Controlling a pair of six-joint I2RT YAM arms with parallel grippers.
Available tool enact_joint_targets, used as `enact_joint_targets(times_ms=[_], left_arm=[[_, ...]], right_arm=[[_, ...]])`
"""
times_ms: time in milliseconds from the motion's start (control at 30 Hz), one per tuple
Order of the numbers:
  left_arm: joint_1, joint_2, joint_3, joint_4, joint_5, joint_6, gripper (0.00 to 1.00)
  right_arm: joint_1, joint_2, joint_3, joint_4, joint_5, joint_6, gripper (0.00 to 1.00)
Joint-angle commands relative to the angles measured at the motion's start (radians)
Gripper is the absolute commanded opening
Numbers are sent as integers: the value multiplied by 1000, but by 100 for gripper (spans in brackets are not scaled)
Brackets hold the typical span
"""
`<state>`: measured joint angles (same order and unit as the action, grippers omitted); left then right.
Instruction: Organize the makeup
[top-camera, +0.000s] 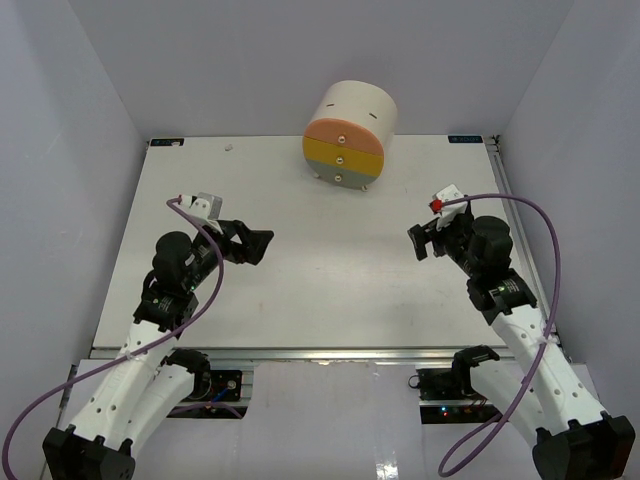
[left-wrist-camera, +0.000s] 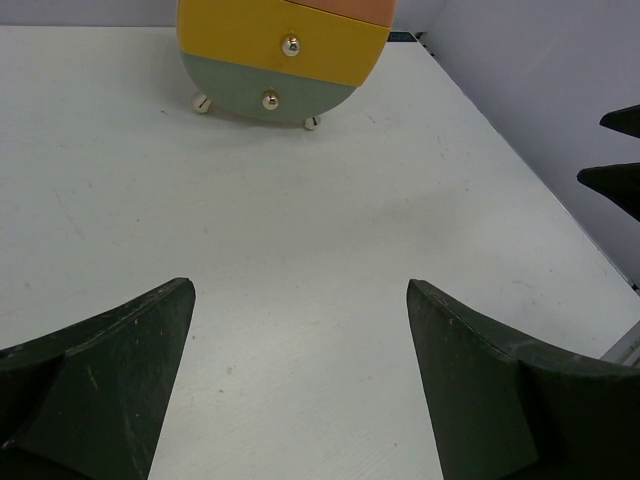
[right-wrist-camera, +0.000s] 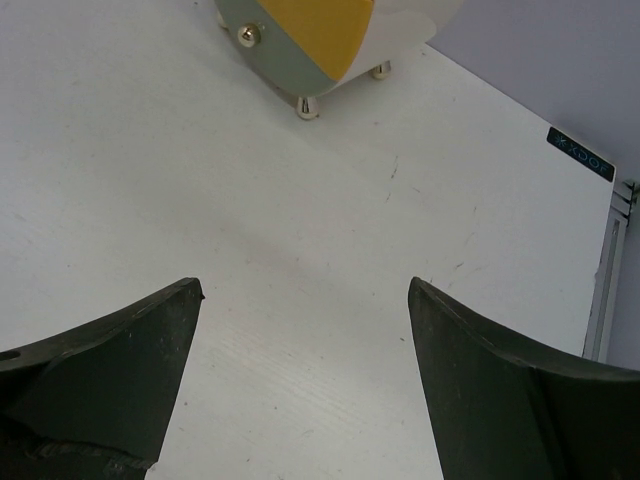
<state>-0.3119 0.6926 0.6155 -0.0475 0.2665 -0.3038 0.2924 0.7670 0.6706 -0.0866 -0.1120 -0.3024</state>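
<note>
Overhead view of a white flat surface (top-camera: 320, 290) with a cream drum-shaped chest (top-camera: 350, 135) of orange, yellow and grey drawers, each with a brass knob, standing on small ball feet at the far edge. The left jaws and right jaws both stand wide open, gripping nothing, well apart and facing inward. Where the makeup lies cannot be told.
</note>
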Motion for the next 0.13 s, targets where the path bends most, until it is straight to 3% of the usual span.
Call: enact_joint_targets(times_ms=[0, 100], left_arm=[[-4, -7, -8, -6, -1, 11, 98], [-4, -7, -10, -5, -1, 8, 98]], right_arm=[[-13, -15, -13, 74, 2, 31, 90], [-13, -17, -23, 110, 23, 20, 90]])
